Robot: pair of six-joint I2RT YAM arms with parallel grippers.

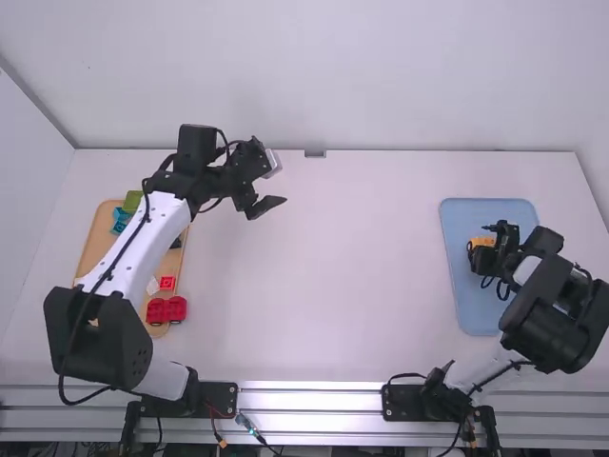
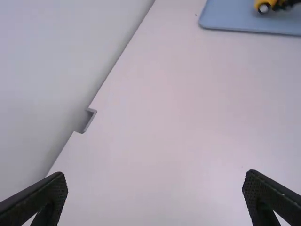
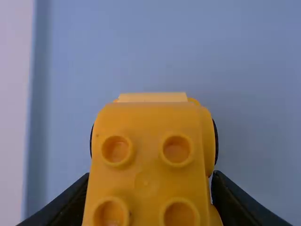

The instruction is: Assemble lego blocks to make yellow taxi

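At the blue tray [image 1: 466, 305] on the right, my right gripper [image 1: 483, 255] is over the yellow car [image 1: 482, 242]. The right wrist view has the yellow car [image 3: 150, 141] on the tray floor, studs facing the camera, with my right gripper [image 3: 150, 197] shut on its sides. My left gripper [image 1: 263, 204] stands open above the table, left of the middle, holding nothing. In the left wrist view the fingers of my left gripper [image 2: 155, 197] are wide apart over bare table, and part of the yellow car [image 2: 264, 5] appears far off.
A wooden tray [image 1: 98, 238] at the left, partly under the left arm, holds a green block [image 1: 132, 201], a teal block [image 1: 121, 220], a small red block [image 1: 167, 283] and a red car-like block [image 1: 166, 310]. A grey bracket [image 1: 315, 153] sits at the table's back edge.
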